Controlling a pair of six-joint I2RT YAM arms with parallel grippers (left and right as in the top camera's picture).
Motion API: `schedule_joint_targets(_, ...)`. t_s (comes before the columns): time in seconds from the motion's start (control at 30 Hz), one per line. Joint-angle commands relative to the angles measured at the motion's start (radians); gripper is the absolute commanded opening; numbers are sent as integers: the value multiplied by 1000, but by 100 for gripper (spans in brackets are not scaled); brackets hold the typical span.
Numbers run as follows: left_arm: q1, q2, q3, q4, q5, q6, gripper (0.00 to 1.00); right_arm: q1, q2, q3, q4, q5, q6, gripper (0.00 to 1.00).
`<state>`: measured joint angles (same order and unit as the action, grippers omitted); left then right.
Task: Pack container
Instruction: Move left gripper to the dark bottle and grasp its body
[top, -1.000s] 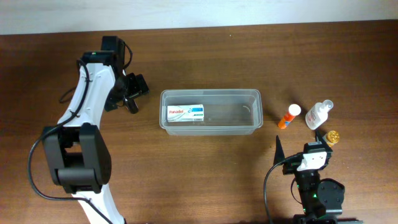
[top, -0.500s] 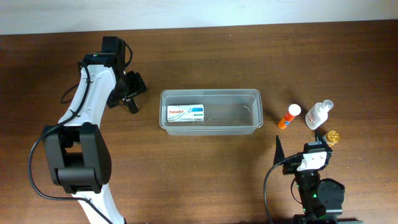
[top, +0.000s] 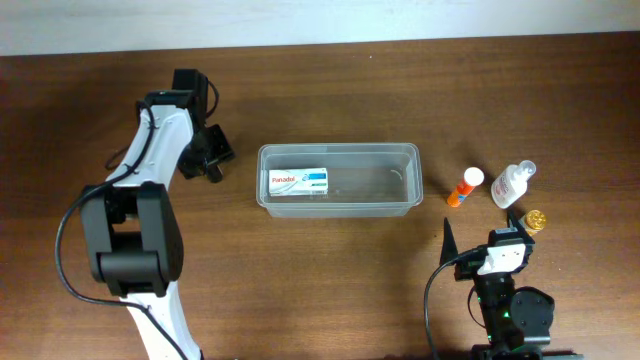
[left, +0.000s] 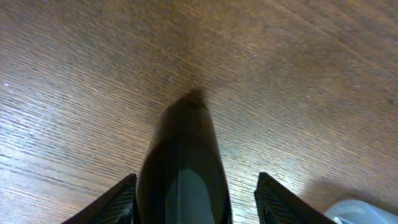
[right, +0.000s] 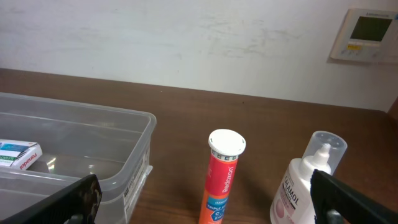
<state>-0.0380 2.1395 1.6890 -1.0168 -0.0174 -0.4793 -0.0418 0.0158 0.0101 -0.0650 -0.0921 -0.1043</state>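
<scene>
From our wide-spread, empty right gripper (top: 482, 238), the white-capped orange tube (right: 225, 177) stands straight ahead, the clear rectangular plastic tub (right: 140, 148) ahead-left.

In the left wrist view a dark blurred shape (left: 183, 162) runs off the lower edge, unidentifiable, and only a corner of the container (left: 357, 213) shows at bottom right. The right wrist view cuts the bases off the orange tube (right: 222, 180) and the white bottle (right: 295, 186). Overhead, the gold thing (top: 536, 218) near them is too small to name.
</scene>
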Motion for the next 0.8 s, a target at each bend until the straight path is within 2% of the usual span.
schedule_joint_targets(0.0, 14, 5, -2, 7, -11, -3, 58, -7, -9, -5, -6, 2, 4, 99)
schedule_joint_targets(0.5, 40, -8, 10, 6, 17, 2, 58, -7, -9, -5, -6, 2, 4, 98)
schedule_joint_targets(0.63, 40, -8, 10, 7, 33, 2, 45, -7, -9, -5, -6, 2, 4, 98)
schedule_joint_targets(0.7, 40, -8, 10, 7, 32, 2, 33, -7, -9, -5, -6, 2, 4, 98)
schedule_joint_targets(0.77, 40, -8, 10, 7, 32, 21, 29, -7, -9, -5, -6, 2, 4, 98)
